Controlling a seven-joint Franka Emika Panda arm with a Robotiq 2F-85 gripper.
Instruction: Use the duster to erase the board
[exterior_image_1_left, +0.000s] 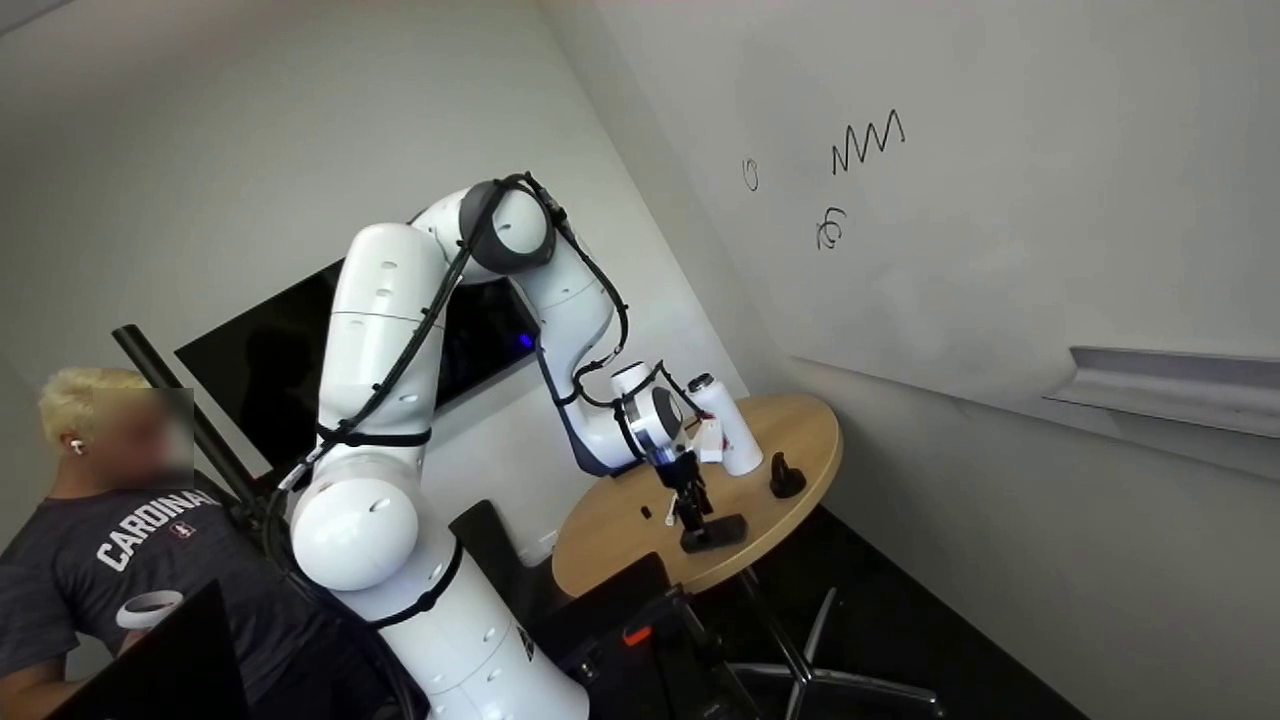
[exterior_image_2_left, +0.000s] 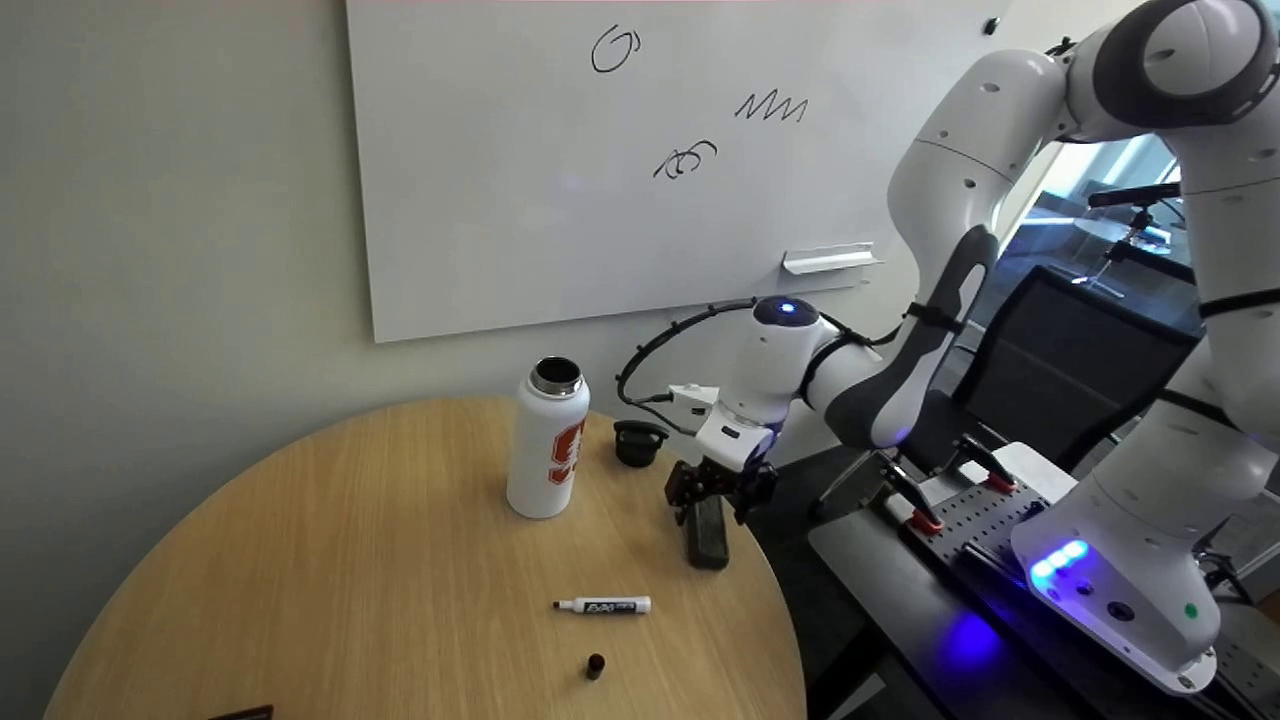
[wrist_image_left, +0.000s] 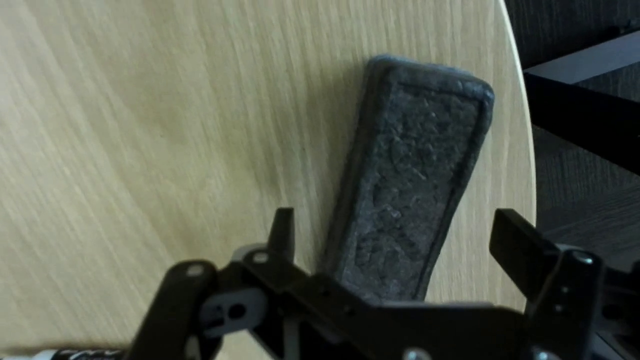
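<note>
Wrist view: we're seeing the black, oblong, felt-like duster (wrist_image_left: 407, 185) between spread, black, blocky, hard-looking fingers (wrist_image_left: 283, 232), presumably for side-pinching.

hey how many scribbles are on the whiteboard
3. In an exterior view, a loop is highest, a zigzag lower to its right, a squiggle below both. The whiteboard runs out of frame; others may be hidden.

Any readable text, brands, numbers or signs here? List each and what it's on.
"CARDINAL": T-shirt; emblem below it too small to read.
"EXPO", blurred: marker.
Bottle: red logo, a block "S".
Duster: surface marks, nothing legible.
Board: pen scribbles, no readable words.
Numbers: none legible.
</note>
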